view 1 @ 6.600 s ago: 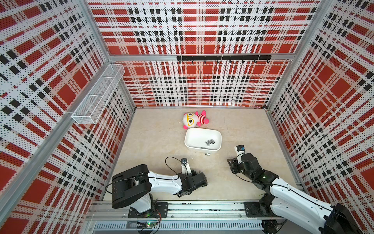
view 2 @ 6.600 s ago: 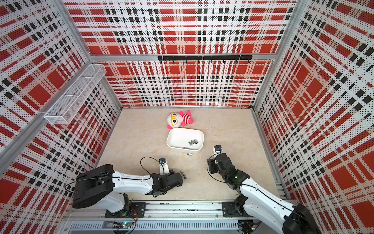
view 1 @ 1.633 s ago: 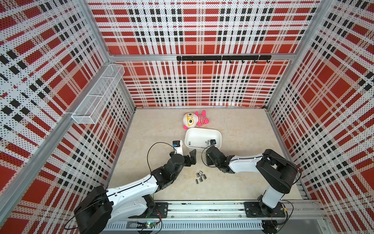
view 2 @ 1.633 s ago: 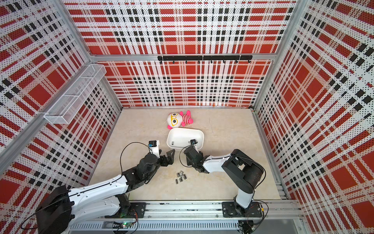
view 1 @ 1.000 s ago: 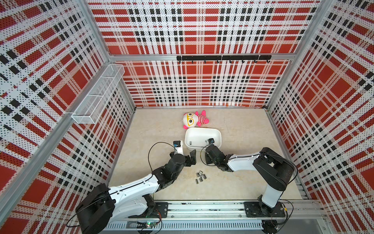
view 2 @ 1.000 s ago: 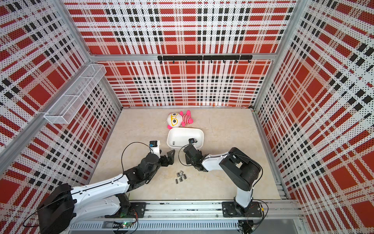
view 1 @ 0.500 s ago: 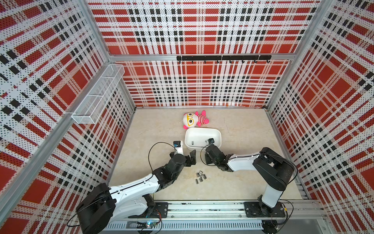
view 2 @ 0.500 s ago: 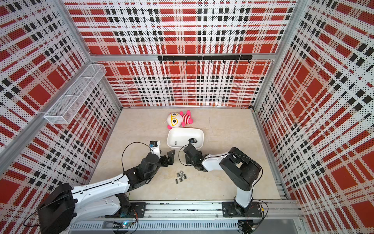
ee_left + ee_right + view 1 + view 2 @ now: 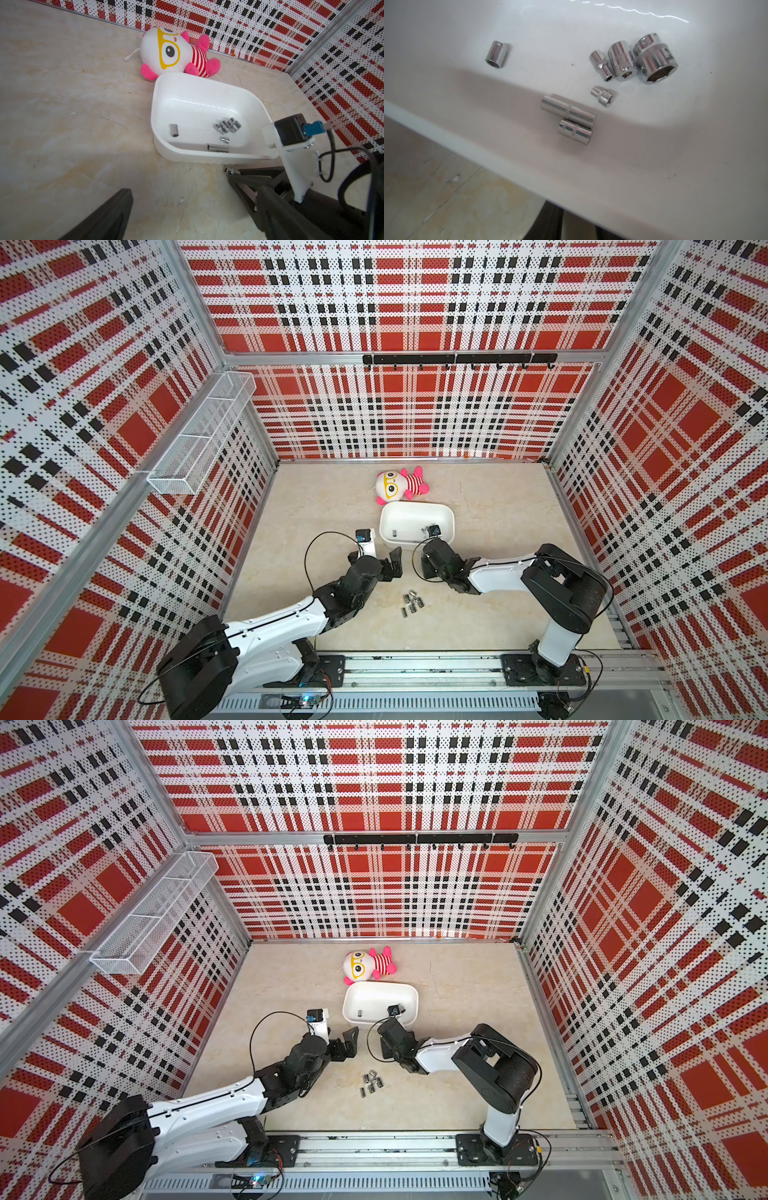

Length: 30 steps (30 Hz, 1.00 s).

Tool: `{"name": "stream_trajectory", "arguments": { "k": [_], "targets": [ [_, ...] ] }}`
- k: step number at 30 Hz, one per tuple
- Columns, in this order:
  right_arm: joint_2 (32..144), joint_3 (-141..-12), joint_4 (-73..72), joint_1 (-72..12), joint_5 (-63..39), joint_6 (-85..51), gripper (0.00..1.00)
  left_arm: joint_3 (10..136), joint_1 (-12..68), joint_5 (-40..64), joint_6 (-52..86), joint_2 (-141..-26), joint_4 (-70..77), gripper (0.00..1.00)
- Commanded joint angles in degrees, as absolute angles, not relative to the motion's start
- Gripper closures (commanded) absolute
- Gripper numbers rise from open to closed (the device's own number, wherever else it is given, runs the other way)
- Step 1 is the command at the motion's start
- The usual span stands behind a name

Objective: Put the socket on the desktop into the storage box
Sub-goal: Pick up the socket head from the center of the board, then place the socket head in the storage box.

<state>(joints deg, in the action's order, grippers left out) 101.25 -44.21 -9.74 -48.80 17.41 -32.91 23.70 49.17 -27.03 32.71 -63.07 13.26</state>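
The desktop (image 9: 490,506) carries a loose cluster of sockets (image 9: 411,602), well short of the storage box (image 9: 446,516) and between my two arms. The box already holds boxed sockets (image 9: 227,125), so I judge the job part done.

My left gripper (image 9: 394,563) stands spread wide and empty, just beside the box's near corner. My right gripper (image 9: 232,174) lies low by the box's near wall. A small socket (image 9: 228,171) sits at its fingertip on the desktop. Whether the jaws pinch it, I cannot tell.

Step in hand, by my judgement: picking up that socket. The next move calls for a confirmed grip, a lift clear of the rim, and a release inside.
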Motion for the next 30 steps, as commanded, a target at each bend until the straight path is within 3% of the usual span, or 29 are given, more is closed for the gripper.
{"name": "stream_trajectory", "arguments": {
  "k": [1,30],
  "targets": [
    [98.98,-43.32,-9.33,-49.3,18.12,-33.75,0.72,24.52,49.22,-27.77,31.99,-63.37,13.22,0.01],
    [84.74,-34.75,-7.32,-51.92,20.16,-35.71,0.72,25.38,49.22,-28.29,32.1,-65.12,12.42,0.01]
  ]
}}
